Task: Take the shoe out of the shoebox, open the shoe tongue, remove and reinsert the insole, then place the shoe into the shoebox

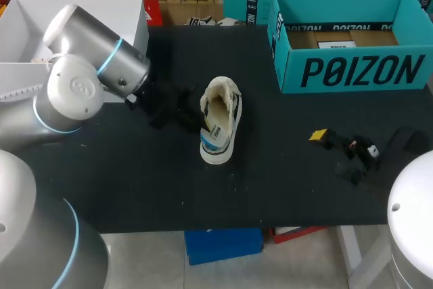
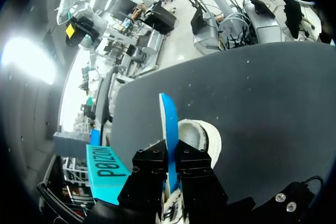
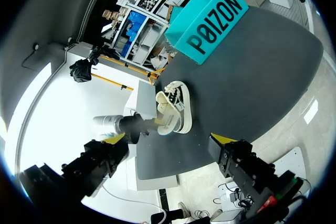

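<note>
**Left wrist view.** The left tool (image 2: 169, 182) is closed on the thin blue insole (image 2: 168, 124), with one black finger against each face. The insole stands on edge and projects ahead of the fingers. The white shoe with a cream lining (image 2: 202, 135) lies on the black tabletop (image 2: 252, 93), just under and ahead of the tool. The teal cardboard shoebox (image 2: 105, 169) stands off to one side of the tool.

**Right wrist view.** The right tool (image 3: 169, 138) is spread wide, with nothing between its yellow-tipped fingers. The shoe (image 3: 176, 106) lies ahead of it on the tabletop, outside the shoebox (image 3: 210, 14), which stands farther on. The left arm (image 3: 128, 124) meets the shoe at its opening.

**Head view.** The shoe (image 1: 220, 121) lies at the middle of the tabletop, well apart from the open shoebox (image 1: 352, 72) at the far right. The left arm (image 1: 95, 72) enters from the left, with its tool just beside the shoe. The right tool (image 1: 342, 147) is raised at the near right, well apart from the shoe.
</note>
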Robot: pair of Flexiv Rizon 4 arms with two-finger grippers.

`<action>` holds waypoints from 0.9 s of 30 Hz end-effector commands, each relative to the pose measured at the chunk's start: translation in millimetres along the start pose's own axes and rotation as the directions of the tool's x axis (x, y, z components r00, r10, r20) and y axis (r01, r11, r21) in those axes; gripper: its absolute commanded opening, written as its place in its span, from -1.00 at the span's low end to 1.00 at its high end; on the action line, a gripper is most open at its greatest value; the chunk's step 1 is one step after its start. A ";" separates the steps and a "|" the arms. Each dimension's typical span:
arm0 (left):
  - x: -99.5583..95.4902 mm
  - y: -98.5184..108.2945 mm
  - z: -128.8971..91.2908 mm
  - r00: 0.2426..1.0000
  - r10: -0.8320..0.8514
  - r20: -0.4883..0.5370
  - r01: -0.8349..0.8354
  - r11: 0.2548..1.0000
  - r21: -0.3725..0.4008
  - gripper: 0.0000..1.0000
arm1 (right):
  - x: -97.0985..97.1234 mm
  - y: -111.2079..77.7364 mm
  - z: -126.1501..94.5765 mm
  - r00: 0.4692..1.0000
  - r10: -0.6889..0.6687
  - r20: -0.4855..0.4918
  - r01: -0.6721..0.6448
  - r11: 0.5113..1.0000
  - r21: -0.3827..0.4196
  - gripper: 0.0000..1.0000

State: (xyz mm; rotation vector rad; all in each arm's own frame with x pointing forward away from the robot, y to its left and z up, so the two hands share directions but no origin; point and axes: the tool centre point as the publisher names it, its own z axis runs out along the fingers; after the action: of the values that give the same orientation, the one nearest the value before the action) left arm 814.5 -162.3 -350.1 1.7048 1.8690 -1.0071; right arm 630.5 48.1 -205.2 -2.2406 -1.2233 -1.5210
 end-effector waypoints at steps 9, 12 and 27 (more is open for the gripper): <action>-1.5 15.7 5.9 1.000 0.011 -0.030 -0.011 1.000 -0.018 -1.00 | -3.3 2.1 -2.1 1.000 0.010 -0.004 -0.006 0.803 0.596 1.00; -0.2 20.0 5.9 0.999 0.010 -0.036 -0.011 1.000 -0.026 -1.00 | -3.3 2.1 -2.1 1.000 0.010 -0.004 -0.006 0.803 0.596 1.00; 1.0 43.4 10.6 0.998 -0.003 -0.061 -0.001 0.998 -0.064 -1.00 | -3.3 2.1 -2.1 1.000 0.010 -0.004 -0.006 0.803 0.596 1.00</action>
State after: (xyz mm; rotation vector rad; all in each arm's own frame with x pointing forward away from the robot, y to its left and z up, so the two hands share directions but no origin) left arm 850.4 -165.1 -364.3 1.7161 1.9147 -0.9005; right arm 630.5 48.1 -205.2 -2.2406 -1.2233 -1.5210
